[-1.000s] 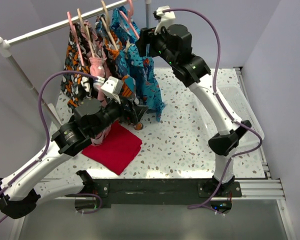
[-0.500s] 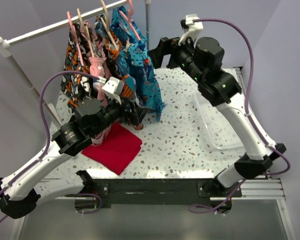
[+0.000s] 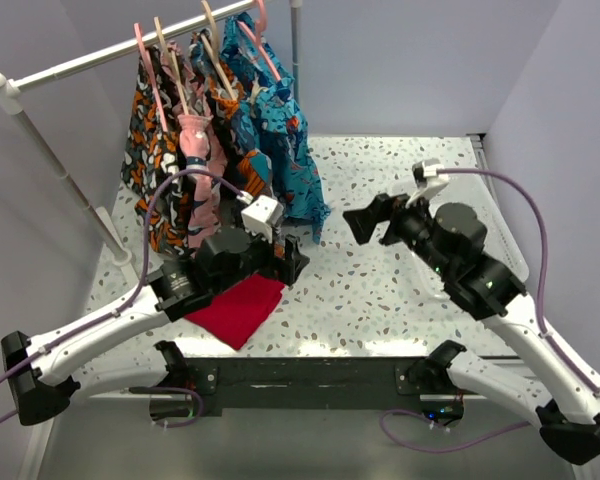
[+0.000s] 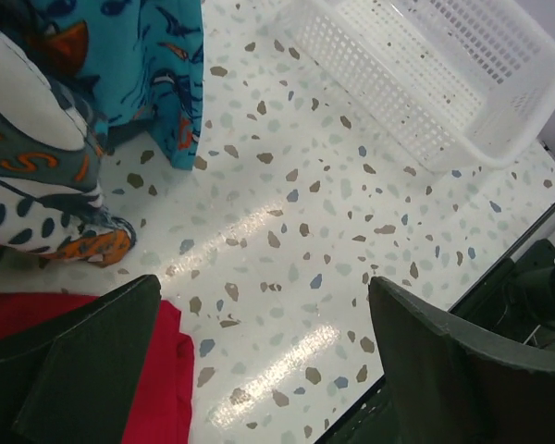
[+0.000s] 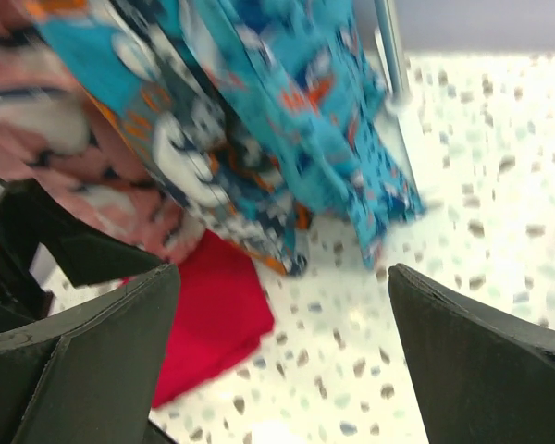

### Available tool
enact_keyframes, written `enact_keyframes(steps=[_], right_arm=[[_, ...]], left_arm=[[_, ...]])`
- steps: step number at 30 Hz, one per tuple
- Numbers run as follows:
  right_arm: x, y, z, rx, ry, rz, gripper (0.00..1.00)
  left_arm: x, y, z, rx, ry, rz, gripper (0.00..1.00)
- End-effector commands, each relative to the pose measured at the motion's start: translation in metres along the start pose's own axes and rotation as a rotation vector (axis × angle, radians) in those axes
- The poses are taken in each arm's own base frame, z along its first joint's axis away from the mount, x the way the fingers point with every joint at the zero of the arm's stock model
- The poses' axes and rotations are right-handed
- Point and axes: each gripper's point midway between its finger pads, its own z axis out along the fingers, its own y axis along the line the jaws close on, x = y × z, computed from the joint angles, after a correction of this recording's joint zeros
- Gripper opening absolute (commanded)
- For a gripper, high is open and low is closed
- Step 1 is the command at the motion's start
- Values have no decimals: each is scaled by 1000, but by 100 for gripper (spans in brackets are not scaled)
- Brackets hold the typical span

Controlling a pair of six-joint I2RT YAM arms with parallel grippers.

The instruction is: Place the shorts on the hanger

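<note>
Top external view: bright blue shorts (image 3: 285,150) hanging from the clothes rail (image 3: 90,62), last in the row at the rail's right end.
Hanger: salmon-pink hanger (image 3: 267,52), hooked over the rail, sticking out above the shorts; seems to carry them.
Feel of the shorts: soft, thin and light; floppy, sure to sag and swing; not breakable; could slide off thin plastic bars.
Best place to hold: probably up at the top edge, just under the rail, one pinch at each corner to keep the cloth wide; not the loose leg ends far below the rail.
Left gripper (image 3: 292,262): spread wide, holding nothing; low down below the rail, near the bottom of the shorts and just beside the red cloth (image 3: 235,310).
Right gripper (image 3: 365,222): wide open too, holding nothing; well apart from the rail, out over the speckled table (image 3: 380,290), pointing toward the shorts.
Job: looks done, or very nearly.
</note>
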Motion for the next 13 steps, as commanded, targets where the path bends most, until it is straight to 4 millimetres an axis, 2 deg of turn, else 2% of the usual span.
enact_keyframes(steps=[1, 2, 3, 5, 7, 8, 13], right_arm=[[46, -19, -5, 30, 31, 81, 98], [70, -29, -4, 51, 74, 84, 98], [75, -33, -7, 59, 73, 87, 98], [96, -43, -10, 90, 114, 91, 99], [102, -48, -14, 103, 123, 89, 98], [106, -51, -14, 116, 128, 87, 99], [105, -57, -16, 143, 122, 77, 99]], left_arm=[[23, 10, 13, -56, -13, -54, 100], [25, 13, 14, -68, -22, -65, 100], [36, 18, 15, -79, -8, -61, 100], [40, 23, 15, -98, -10, -71, 100], [43, 26, 13, -96, -21, -73, 100], [39, 25, 11, -87, -45, -75, 100], [35, 30, 9, -100, -92, -91, 100]])
